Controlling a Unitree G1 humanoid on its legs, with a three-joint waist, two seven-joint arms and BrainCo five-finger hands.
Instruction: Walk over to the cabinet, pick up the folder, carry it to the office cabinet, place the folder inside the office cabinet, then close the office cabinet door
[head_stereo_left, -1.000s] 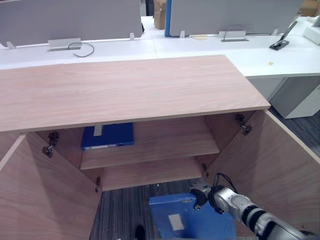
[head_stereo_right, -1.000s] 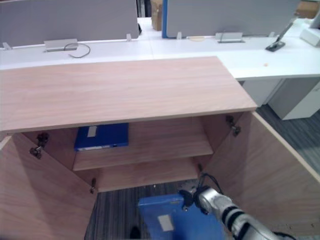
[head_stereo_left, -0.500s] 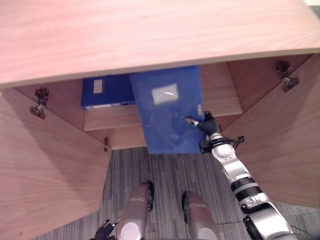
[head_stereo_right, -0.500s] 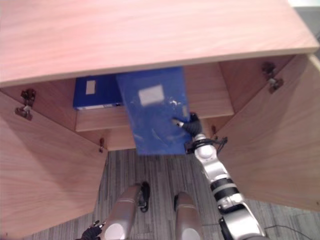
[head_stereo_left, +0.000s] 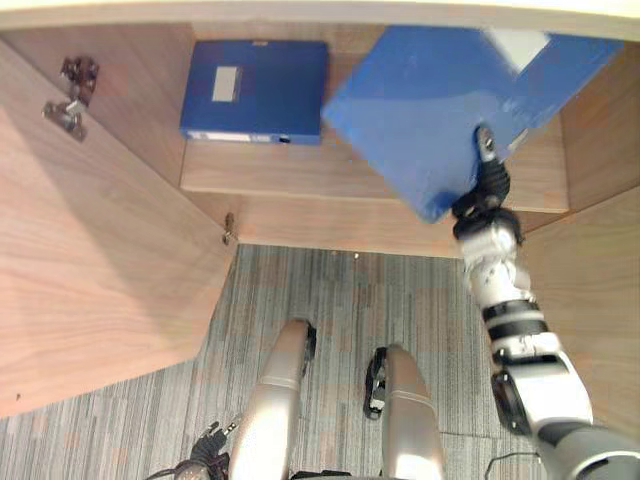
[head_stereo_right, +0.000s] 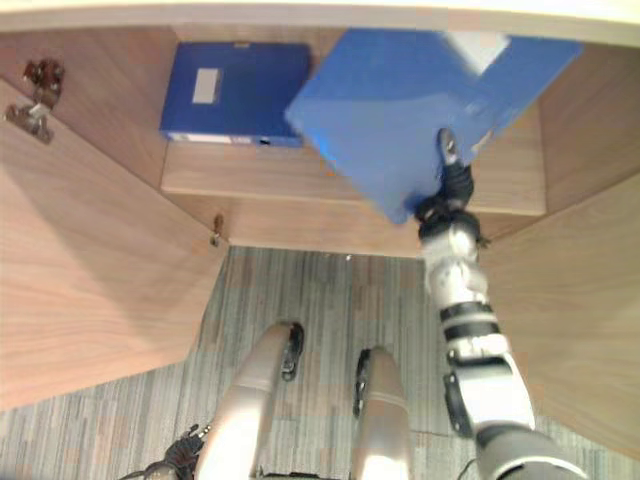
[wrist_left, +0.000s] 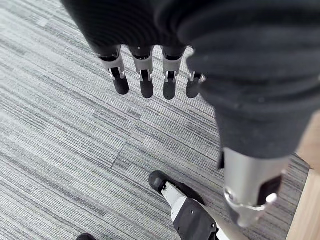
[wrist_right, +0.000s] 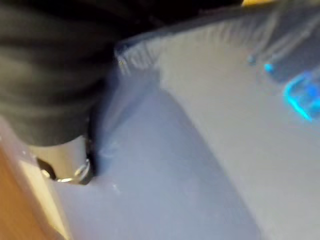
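Blue folder (head_stereo_left: 430, 110) sits at 1 o'clock in the left eye view, tipped over the cabinet shelf (head_stereo_left: 300, 178). Its long side slants from about 8 o'clock up to 2 o'clock. The right hand (head_stereo_left: 487, 180) is at the folder's 5 o'clock edge, its fingers (head_stereo_left: 483, 140) clamped on it. Another folder (head_stereo_left: 255, 90) lies flat at 11 o'clock, just beside.

In the right eye view, the cabinet door (head_stereo_right: 90, 250) at 9 o'clock stands open. I think the folder must turn straight and slide in toward 12 o'clock.

In the left wrist view, the left hand (wrist_left: 146, 80) hangs over the carpet floor (wrist_left: 60, 125), fingers loose, holding nothing.

The right wrist view shows the folder pressed close.
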